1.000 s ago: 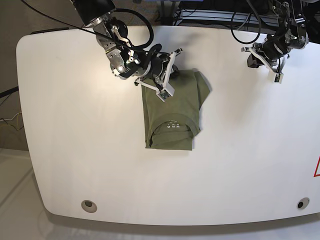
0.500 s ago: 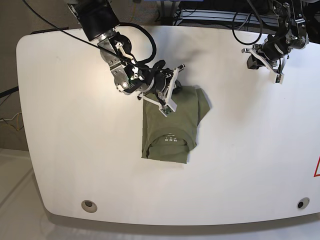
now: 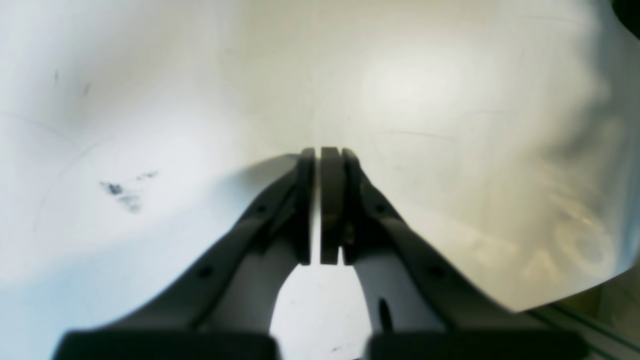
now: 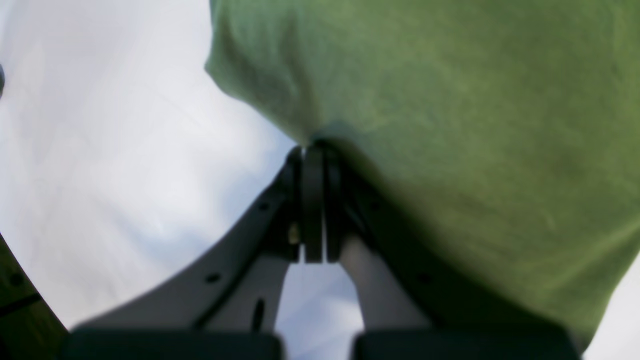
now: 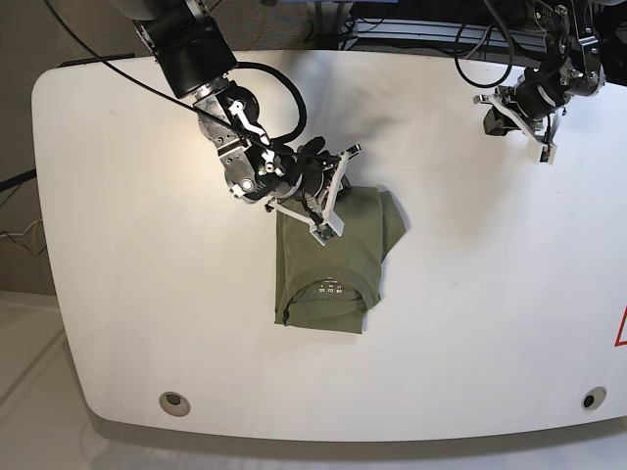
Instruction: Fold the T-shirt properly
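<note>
The olive-green T-shirt (image 5: 333,264) lies folded into a narrow rectangle at the middle of the white table (image 5: 147,294), with its collar and white label (image 5: 331,288) toward the front. My right gripper (image 5: 331,201) is at the shirt's far edge. In the right wrist view it (image 4: 312,150) is shut on an edge of the green cloth (image 4: 450,125). My left gripper (image 5: 542,142) hovers at the table's far right corner, well away from the shirt. In the left wrist view it (image 3: 320,155) is shut and empty over bare table.
Two round holes (image 5: 174,401) (image 5: 588,399) sit near the table's front edge. A red marking (image 5: 621,328) shows at the right edge. Cables hang behind the table's back edge (image 5: 411,29). The table's edge (image 3: 550,295) runs close to my left gripper.
My right gripper has moved toward the front left, and the T-shirt has slid that way with it. The left arm has barely moved.
</note>
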You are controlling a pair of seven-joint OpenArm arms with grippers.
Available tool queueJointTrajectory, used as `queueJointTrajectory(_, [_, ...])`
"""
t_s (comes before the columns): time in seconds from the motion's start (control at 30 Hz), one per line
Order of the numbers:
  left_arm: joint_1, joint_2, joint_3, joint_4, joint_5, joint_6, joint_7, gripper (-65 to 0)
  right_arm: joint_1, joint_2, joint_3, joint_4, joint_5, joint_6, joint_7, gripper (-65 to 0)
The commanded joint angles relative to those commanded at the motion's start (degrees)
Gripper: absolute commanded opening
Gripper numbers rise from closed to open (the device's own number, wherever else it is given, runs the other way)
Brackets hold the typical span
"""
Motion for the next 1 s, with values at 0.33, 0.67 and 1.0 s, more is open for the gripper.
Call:
queueJointTrajectory(0.33, [-0.44, -0.70, -0.79, 1.67, -0.09, -0.09, 0.18, -64.1, -2.46, 1.58, 0.09, 12.84, 0.00, -0.53, -0.35, -65.0])
queueJointTrajectory(0.67, [1.32, -0.97, -7.21, 8.26, -0.18, -0.09, 0.44, -64.1, -5.36, 1.93, 8.53, 19.69, -0.44, -0.62, -5.71, -65.0])
queueJointTrajectory(1.0, [5.19, -1.85, -20.31, 10.29, 0.00, -5.10, 1.85, -64.1, -15.38, 11.08, 29.98, 25.05, -0.44, -0.26, -5.89, -65.0])
